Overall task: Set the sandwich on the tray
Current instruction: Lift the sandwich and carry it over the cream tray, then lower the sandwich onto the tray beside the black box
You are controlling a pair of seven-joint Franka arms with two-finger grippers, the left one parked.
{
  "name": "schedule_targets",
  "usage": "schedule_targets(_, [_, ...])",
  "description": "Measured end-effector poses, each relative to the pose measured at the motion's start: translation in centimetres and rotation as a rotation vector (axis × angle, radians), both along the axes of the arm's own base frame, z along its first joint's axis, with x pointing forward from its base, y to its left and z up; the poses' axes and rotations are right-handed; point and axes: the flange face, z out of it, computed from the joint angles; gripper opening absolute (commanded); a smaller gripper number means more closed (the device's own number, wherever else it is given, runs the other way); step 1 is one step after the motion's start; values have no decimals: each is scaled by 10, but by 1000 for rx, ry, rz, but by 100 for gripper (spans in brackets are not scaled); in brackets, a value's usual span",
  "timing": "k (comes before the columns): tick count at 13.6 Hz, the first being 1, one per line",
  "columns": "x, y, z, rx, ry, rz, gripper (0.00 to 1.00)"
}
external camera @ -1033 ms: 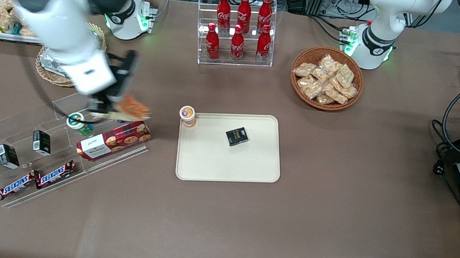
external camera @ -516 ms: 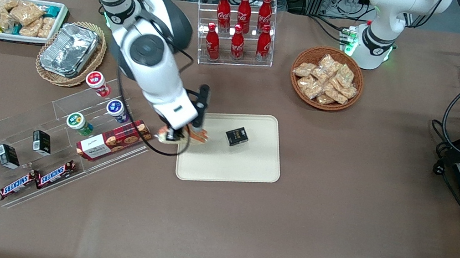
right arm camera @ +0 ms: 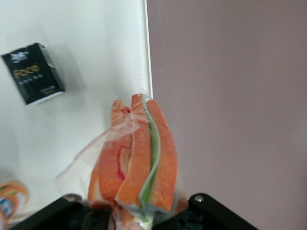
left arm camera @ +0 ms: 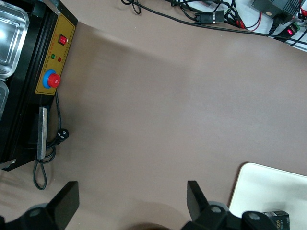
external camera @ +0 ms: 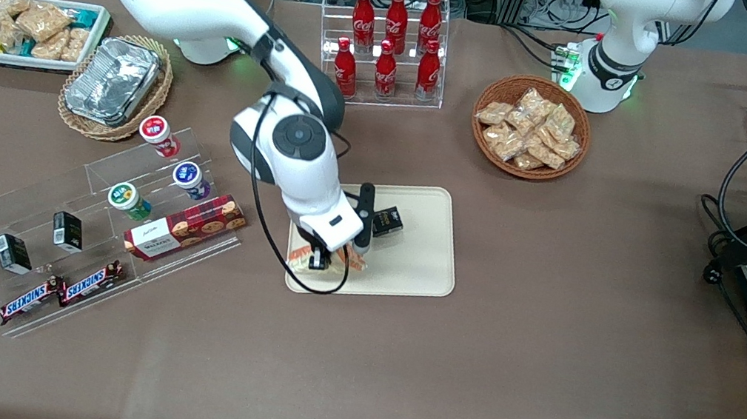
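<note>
My right gripper (external camera: 327, 262) is shut on the sandwich (external camera: 352, 260), a clear-wrapped wedge with orange slices and a green layer. It holds the sandwich just over the cream tray (external camera: 410, 264), above the tray's edge nearest the front camera, at the working arm's end. In the right wrist view the sandwich (right arm camera: 139, 158) hangs from the gripper (right arm camera: 136, 215) over the tray (right arm camera: 81, 38), close to its rim, with brown table beside it. The arm hides most of the sandwich in the front view. The tray's corner also shows in the left wrist view (left arm camera: 268, 187).
A small black box (external camera: 387, 221) lies on the tray, also in the right wrist view (right arm camera: 33, 73). An orange-lidded cup (right arm camera: 9, 203) stands on the tray. A clear display shelf holds a red cookie box (external camera: 187, 225). Cola bottles (external camera: 388, 47) and a snack basket (external camera: 530, 127) stand farther back.
The right arm has swung from above the display shelf to over the tray, carrying the sandwich with it and lowering toward the tray's near edge.
</note>
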Motion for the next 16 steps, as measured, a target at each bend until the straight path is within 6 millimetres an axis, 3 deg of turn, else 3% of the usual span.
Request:
schedule_targets(3, [5,5,-47,36,3,6,0])
schedule_targets(6, [2,13,-79,41,-9,31,0])
schedule_targets(13, [-40,67,-84,53,-3,41,0])
schedule_targets(16, [-48,74,-96,37,3,34,0])
